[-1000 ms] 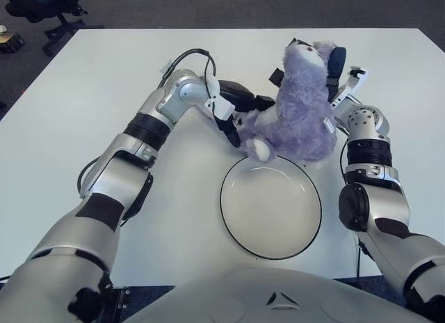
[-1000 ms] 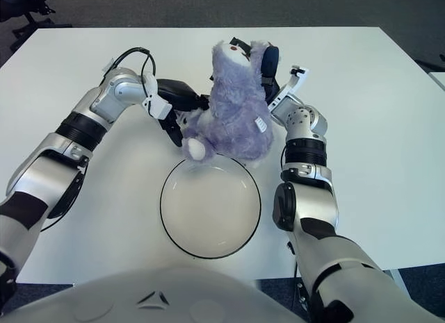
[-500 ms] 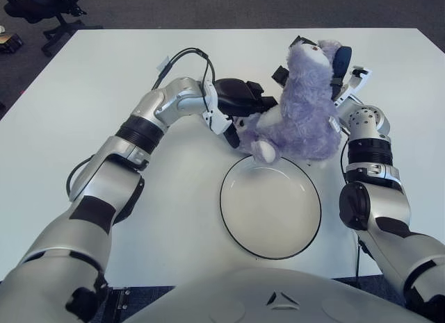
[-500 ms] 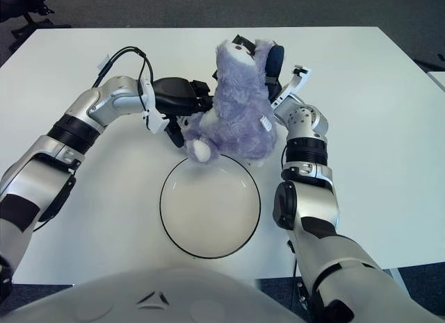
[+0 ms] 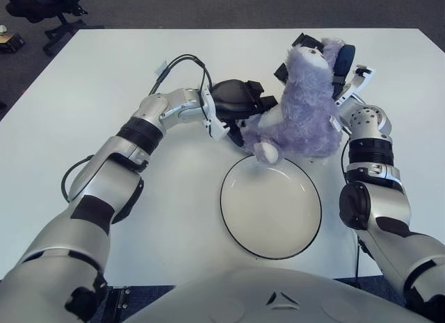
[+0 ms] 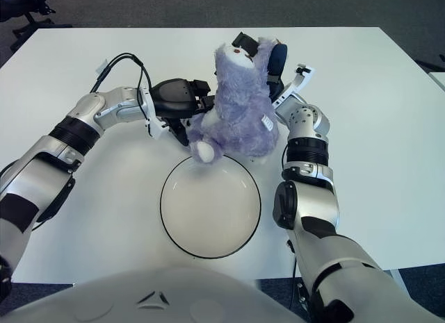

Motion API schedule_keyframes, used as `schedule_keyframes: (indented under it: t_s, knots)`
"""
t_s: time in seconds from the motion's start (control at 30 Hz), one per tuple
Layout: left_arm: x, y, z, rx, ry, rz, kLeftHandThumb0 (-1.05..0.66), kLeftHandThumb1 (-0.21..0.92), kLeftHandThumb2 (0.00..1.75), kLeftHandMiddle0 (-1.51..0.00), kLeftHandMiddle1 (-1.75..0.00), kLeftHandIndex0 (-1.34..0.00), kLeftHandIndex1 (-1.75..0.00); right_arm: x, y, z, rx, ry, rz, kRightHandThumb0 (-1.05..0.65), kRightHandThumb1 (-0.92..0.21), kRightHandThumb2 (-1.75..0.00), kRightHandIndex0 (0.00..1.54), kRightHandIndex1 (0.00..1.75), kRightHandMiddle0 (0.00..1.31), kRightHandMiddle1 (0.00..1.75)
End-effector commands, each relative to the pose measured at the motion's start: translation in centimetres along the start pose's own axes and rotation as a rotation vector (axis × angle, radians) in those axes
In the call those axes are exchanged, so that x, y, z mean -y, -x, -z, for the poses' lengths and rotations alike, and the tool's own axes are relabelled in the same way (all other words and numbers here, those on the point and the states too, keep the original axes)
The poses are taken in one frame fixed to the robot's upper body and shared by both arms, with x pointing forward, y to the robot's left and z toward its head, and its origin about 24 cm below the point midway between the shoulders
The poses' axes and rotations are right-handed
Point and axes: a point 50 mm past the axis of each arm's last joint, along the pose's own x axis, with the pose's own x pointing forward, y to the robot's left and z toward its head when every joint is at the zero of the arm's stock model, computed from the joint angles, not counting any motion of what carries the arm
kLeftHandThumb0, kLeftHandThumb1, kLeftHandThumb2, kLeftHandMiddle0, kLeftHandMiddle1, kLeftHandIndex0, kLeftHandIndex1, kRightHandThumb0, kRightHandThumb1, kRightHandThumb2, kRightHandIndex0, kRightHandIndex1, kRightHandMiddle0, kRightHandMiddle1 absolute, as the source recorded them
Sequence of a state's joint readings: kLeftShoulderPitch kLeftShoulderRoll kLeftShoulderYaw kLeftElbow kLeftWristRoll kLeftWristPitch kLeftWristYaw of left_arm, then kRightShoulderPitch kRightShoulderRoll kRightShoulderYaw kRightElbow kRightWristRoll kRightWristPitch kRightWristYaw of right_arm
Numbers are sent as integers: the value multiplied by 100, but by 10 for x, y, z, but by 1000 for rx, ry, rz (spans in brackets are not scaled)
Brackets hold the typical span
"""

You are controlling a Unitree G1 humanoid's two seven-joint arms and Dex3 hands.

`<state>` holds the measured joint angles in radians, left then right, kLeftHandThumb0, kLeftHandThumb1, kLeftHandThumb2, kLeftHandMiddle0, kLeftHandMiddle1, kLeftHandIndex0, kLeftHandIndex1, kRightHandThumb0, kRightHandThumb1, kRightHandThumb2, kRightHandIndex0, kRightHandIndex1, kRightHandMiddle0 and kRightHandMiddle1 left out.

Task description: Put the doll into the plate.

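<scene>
Doll [image 5: 304, 104], purple and furry, sits upright between my two hands at the far rim of the plate [image 5: 270, 206], one pale foot hanging just over that rim while its body is beyond it, above the white counter [image 5: 83, 94]. My left robot hand [image 5: 240, 104] is closing low on the doll, fingers curled in toward the fur; my right robot hand [image 6: 272, 59] is behind its head and back, mostly hidden, with dark fingers wrapped around the far side (so I judge it a two-handed clasp in the making, not a one-hand grip). I judge this the grasping step: doll being gripped, not yet delivered. The next move calls for finishing the grip, then bringing both hands toward me together, keeping the squeeze even, until the body is over the plate's middle, then lowering and letting go.
</scene>
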<state>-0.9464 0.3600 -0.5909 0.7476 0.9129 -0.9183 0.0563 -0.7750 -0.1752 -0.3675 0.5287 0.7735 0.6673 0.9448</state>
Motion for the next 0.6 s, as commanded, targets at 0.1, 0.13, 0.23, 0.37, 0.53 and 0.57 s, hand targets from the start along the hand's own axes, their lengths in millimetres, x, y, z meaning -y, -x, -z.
schedule_keyframes:
  t_s: [0.1, 0.13, 0.23, 0.37, 0.53, 0.57]
  knots:
    - [22, 1, 8, -107, 84, -47, 0, 69, 63, -49, -161, -51, -130, -9, -4, -17, 48, 45, -49, -1, -49, -91, 109, 175, 90, 175]
    - [23, 1, 8, -116, 98, -71, 0, 59, 81, -50, -166, -53, -135, -9, -4, -17, 48, 46, -49, -1, -49, -91, 109, 175, 90, 175]
    - [27, 3, 8, -132, 142, -150, -19, 55, 94, -63, -172, -48, -156, -9, -4, -17, 51, 50, -49, -1, -49, -91, 109, 175, 90, 175]
    - [37, 5, 5, -150, 214, -259, -16, 75, 43, -81, -174, -58, -171, -9, -3, -18, 61, 65, -45, -2, -50, -89, 108, 175, 90, 175]
    - [42, 4, 3, -150, 250, -297, -10, 87, 15, -88, -175, -62, -174, -10, -2, -18, 67, 75, -40, -2, -51, -87, 108, 175, 89, 175]
    - [42, 4, 3, -148, 255, -299, -8, 88, 13, -88, -175, -63, -174, -10, -2, -19, 67, 77, -39, -3, -52, -86, 108, 175, 89, 175]
